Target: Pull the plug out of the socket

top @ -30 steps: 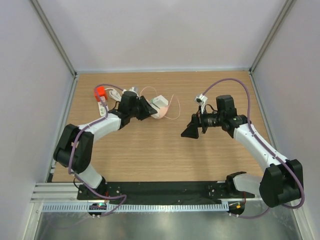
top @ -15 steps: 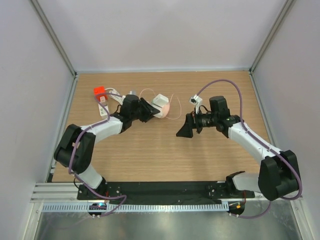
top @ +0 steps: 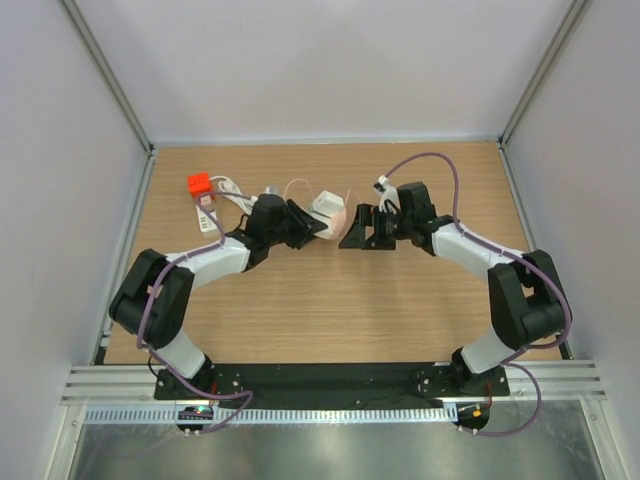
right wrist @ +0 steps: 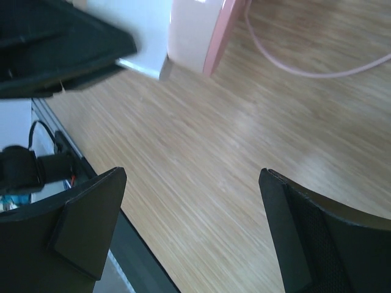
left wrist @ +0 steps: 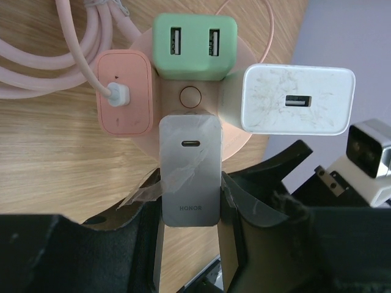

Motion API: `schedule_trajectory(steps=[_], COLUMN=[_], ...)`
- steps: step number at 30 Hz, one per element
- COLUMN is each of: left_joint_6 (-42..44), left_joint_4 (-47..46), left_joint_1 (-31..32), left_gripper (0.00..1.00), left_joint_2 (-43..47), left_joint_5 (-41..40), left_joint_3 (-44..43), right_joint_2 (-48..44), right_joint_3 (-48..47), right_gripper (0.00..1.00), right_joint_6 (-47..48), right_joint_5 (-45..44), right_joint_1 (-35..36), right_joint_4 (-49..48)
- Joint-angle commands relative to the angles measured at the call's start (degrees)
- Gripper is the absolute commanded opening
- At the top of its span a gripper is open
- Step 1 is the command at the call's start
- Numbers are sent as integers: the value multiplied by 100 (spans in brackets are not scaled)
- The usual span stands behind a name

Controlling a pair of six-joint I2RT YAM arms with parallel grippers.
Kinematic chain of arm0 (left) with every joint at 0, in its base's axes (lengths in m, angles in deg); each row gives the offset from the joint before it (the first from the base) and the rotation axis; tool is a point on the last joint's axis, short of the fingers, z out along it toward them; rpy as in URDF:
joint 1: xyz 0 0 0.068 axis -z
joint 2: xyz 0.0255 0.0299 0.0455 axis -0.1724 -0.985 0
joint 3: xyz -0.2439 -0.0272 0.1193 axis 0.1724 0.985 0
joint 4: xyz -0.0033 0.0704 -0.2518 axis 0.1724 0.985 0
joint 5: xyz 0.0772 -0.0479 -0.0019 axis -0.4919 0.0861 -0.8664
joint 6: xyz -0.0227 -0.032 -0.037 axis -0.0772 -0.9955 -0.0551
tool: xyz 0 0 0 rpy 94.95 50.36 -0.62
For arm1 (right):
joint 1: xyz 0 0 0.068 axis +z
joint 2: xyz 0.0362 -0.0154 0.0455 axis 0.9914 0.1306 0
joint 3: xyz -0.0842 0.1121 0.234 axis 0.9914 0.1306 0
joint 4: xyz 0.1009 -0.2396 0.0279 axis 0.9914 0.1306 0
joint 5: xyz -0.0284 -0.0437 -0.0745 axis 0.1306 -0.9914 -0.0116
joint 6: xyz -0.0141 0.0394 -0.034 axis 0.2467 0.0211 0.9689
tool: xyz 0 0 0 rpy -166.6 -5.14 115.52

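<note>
**Closing in on the socket**

Swung the right gripper (top: 358, 231) leftward and toward the far wall, from mid-table to just beside the pink socket (top: 335, 213). Shifted the left gripper (top: 308, 226) and socket slightly rightward. Opened the right arm (top: 470, 245) wider at the elbow.

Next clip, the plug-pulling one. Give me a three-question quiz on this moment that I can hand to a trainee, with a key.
1. Multiple choice: which plug is the left end effector shut on?
A) green charger
B) grey charger
C) white charger
2. True or false: the right end effector is shut on the cable.
3. Count: how many chargers sit in the pink socket hub?

Key
1. B.
2. False. Its jaws stand open and hold nothing.
3. Four.
</note>
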Motion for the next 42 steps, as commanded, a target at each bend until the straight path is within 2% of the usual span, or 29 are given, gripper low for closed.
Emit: schedule_trajectory(steps=[1,5,9,15,19,25,28,29,32,33,38,39,42], left_joint_6=[-167,-316,-448,-615,-747,-967,-1081,-1116,-1187,-1187,-1073,-1029,-897], left_joint_4=[-982,-1176,-1334,-1475,-1580,-1774,-1897,-1949,-2037,-2055,-1916,-1836,-1573], left_joint_1=[120,226,287,393,437,525,569,586,621,630,639,639,639], left_gripper=[0,0,0,0,0,0,0,0,0,0,0,0,0], left_joint_2=[420,420,429,455,429,332,253,209,165,139,244,288,472], left_joint_5=[175,149,114,52,35,-18,-18,-27,8,17,-18,-70,-158], left_joint_3=[15,156,209,280,306,315,323,315,315,315,385,394,446], right_joint_2=[115,423,670,881,898,1056,1101,1101,1057,1030,706,644,407], right_joint_3=[-428,-499,-596,-693,-640,-613,-613,-622,-631,-631,-631,-605,-464], right_gripper=[99,97,93,83,70,60,50,40,19,3,1,1,1], right_joint_6=[-861,-1371,-1557,-1724,-1917,-2093,-2111,-2111,-2015,-1953,-1207,-1066,-663], right_joint_5=[-372,-618,-979,-1400,-1638,-1692,-1692,-1700,-1735,-1770,-2621,-3041,-3579], right_joint_1=[30,65,118,153,153,205,214,214,214,214,214,214,214], right_joint_4=[-738,-1229,-1221,-1335,-1493,-1669,-1722,-1739,-1739,-1722,-1134,-1055,-1107])
